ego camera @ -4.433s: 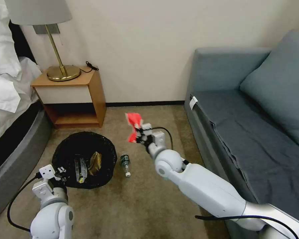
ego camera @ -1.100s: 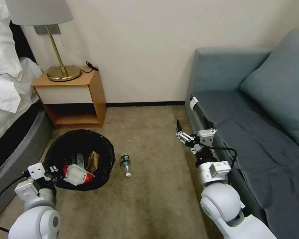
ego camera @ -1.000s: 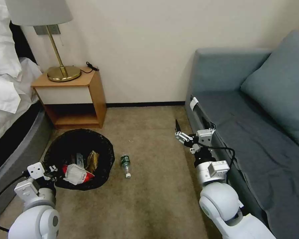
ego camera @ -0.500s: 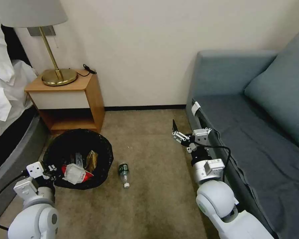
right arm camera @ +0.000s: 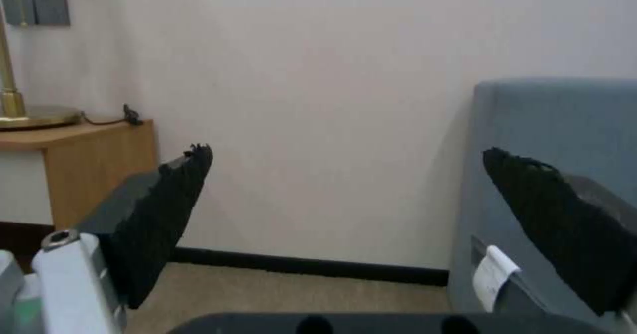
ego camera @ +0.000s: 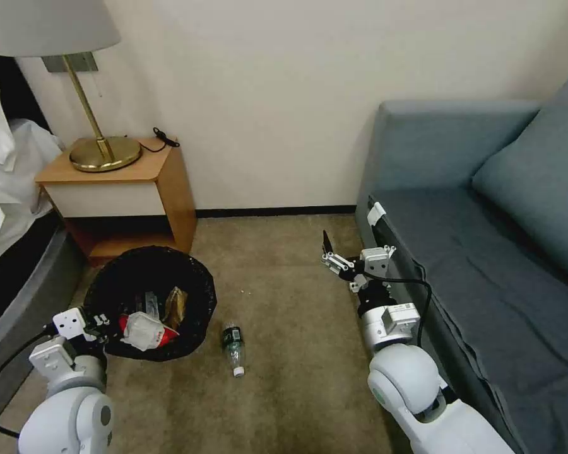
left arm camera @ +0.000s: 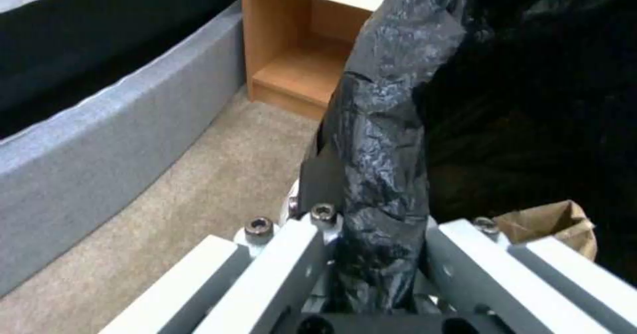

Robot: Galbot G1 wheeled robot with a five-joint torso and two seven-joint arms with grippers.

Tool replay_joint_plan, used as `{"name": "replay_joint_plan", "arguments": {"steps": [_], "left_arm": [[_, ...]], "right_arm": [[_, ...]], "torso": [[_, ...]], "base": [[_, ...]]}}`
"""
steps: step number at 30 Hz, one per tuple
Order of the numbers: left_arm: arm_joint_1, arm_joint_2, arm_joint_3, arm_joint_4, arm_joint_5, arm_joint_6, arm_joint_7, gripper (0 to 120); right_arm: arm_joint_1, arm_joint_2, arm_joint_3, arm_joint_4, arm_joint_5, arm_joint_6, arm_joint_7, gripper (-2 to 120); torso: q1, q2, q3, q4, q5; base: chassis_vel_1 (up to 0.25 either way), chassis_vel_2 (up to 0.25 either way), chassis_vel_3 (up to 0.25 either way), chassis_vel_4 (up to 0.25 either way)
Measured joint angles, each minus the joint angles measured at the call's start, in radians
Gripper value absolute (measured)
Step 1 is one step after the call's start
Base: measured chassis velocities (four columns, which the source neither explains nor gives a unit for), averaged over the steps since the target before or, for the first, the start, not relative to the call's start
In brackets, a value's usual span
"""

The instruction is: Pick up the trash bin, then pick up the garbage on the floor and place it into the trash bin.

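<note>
Bed [ego camera: 6, 252] at far left, white bedding, grey base. Wooden nightstand [ego camera: 123, 192] carries a brass lamp [ego camera: 104, 151] and a black cord. Left pincer [ego camera: 104, 328] above the carpet [ego camera: 296, 366], clamped on the near rim of the bin [ego camera: 148, 284]; the left wrist view shows black bag plastic [left arm camera: 381, 174] pinched between the fingers. Inside the bin: red wrapper [ego camera: 142, 331] with white crumple, yellowish wrapper [ego camera: 175, 302], brown paper packet [left arm camera: 551, 224]. Bottle [ego camera: 233, 343] lies on the carpet just right of the bin, green label, white cap toward the robot; label text too small to read. Right pincer [ego camera: 337, 258] raised beside the grey-blue sofa [ego camera: 473, 252], fingers [right arm camera: 166, 209] spread wide, holding nothing. White tag [ego camera: 376, 213] on the sofa edge, no readable writing. Cream wall, dark baseboard.
</note>
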Motion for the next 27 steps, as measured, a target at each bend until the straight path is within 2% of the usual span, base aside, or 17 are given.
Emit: {"name": "replay_joint_plan", "arguments": {"steps": [4, 6, 9, 10, 12, 13, 14, 19, 20, 23, 24, 27], "left_arm": [[0.001, 0.001, -0.001, -0.002, 0.000, 0.000, 0.000, 2], [-0.001, 0.003, -0.002, -0.002, 0.000, 0.000, 0.000, 2], [-0.006, 0.004, -0.008, 0.000, -0.001, 0.000, -0.001, 2], [-0.006, 0.004, -0.008, 0.000, -0.001, 0.000, -0.001, 2], [-0.016, 0.004, -0.010, 0.008, -0.001, 0.004, -0.001, 2], [-0.024, 0.006, -0.007, 0.015, -0.001, 0.008, -0.002, 2], [-0.024, 0.006, -0.007, 0.015, -0.001, 0.008, -0.002, 2], [-0.033, 0.011, -0.006, 0.030, -0.007, 0.010, 0.000, 2], [-0.033, 0.011, -0.006, 0.030, -0.007, 0.010, 0.000, 2], [-0.033, 0.011, -0.013, 0.034, -0.008, 0.004, -0.001, 2], [-0.033, 0.011, -0.013, 0.034, -0.008, 0.004, -0.001, 2], [-0.031, 0.005, -0.018, 0.034, -0.009, -0.001, -0.001, 2]], "right_arm": [[0.022, -0.003, -0.016, -0.013, 0.020, 0.003, 0.005, 100], [0.063, -0.013, -0.038, -0.028, 0.066, -0.023, 0.017, 100], [0.190, -0.039, -0.138, -0.073, 0.208, -0.107, 0.059, 100], [0.190, -0.039, -0.138, -0.073, 0.208, -0.107, 0.059, 100], [0.300, -0.040, -0.236, -0.122, 0.333, -0.197, 0.100, 100], [0.341, -0.037, -0.269, -0.143, 0.381, -0.233, 0.116, 100], [0.341, -0.037, -0.269, -0.143, 0.381, -0.233, 0.116, 100], [0.547, 0.023, -0.465, -0.293, 0.647, -0.373, 0.200, 100], [0.547, 0.023, -0.465, -0.293, 0.647, -0.373, 0.200, 100], [0.613, 0.078, -0.584, -0.433, 0.722, -0.416, 0.206, 100], [0.613, 0.078, -0.584, -0.433, 0.722, -0.416, 0.206, 100], [0.642, 0.135, -0.678, -0.563, 0.744, -0.423, 0.201, 100]], "torso": [[0.000, 0.000, 0.000, 0.0000, 0.0000], [0.000, 0.000, 0.000, 0.0000, 0.0000], [0.000, 0.000, 0.000, 0.0000, 0.0000], [0.000, 0.000, 0.000, 0.0000, 0.0000], [0.000, 0.000, 0.000, 0.0007, 0.0001], [0.000, 0.000, 0.000, 0.0003, -0.0001], [0.000, 0.000, 0.000, 0.0003, -0.0001], [0.000, 0.000, 0.000, 0.0004, -0.0001], [0.000, 0.000, 0.000, 0.0004, -0.0001], [0.000, 0.000, 0.000, 0.0003, -0.0003], [0.000, 0.000, 0.000, 0.0003, -0.0003], [0.000, 0.000, 0.000, 0.0001, -0.0003]], "base": [[-0.070, 0.072, 0.094, -0.078], [-0.021, 0.028, 0.017, -0.015], [0.000, 0.000, 0.000, 0.000], [0.000, 0.000, 0.000, 0.000], [0.000, 0.000, 0.000, 0.000], [0.000, 0.000, 0.000, 0.000], [0.000, 0.000, 0.000, 0.000], [0.000, 0.000, 0.000, 0.000], [0.000, 0.000, 0.000, 0.000], [0.000, 0.000, 0.000, 0.000], [0.000, 0.000, 0.000, 0.000], [0.000, 0.000, 0.000, 0.000]]}}
